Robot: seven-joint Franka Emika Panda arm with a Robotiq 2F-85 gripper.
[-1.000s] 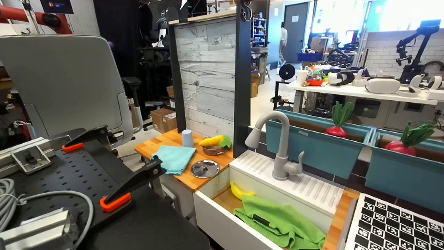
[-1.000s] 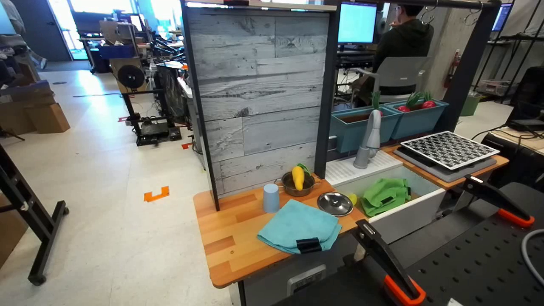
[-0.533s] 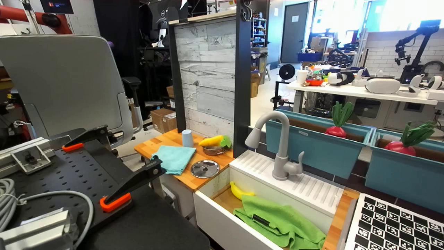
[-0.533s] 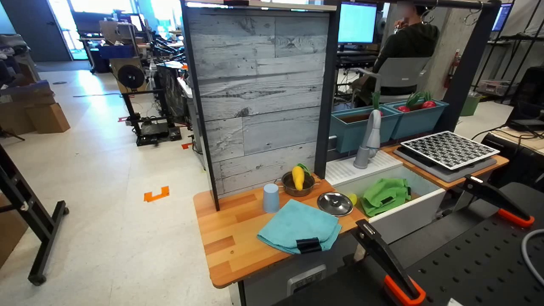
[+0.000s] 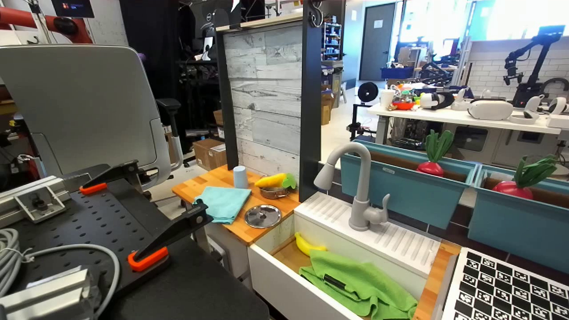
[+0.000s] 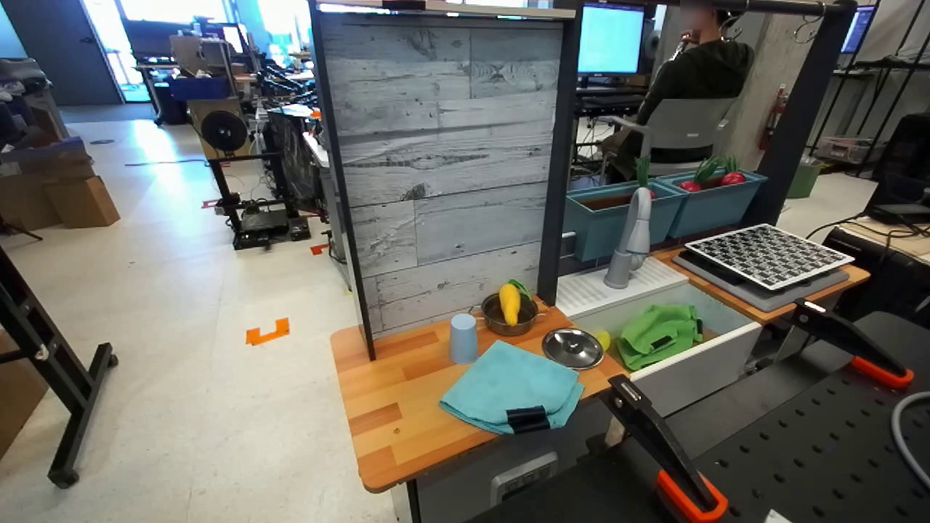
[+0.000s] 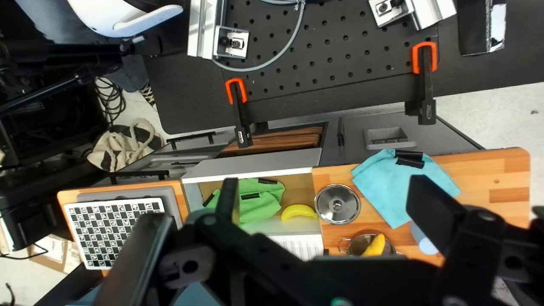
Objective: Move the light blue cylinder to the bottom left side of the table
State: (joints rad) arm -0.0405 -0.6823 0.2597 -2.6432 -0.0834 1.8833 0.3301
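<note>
Wooden table (image 6: 407,396) bears the upright light blue cylinder (image 6: 463,339).

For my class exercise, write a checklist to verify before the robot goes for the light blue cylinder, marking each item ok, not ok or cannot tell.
1. Gripper open: ok; jaws wide apart.
2. Light blue cylinder standing upright on the table: ok.
3. Cylinder centred between the jaws: not ok; in the wrist view one jaw partly hides it.
4. Cylinder apart from the teal cloth: cannot tell; contact is unclear.
5. Gripper height above the table: cannot tell; it is outside both exterior views.
6. Corner meant by bottom left: cannot tell; no viewpoint stated.
</note>
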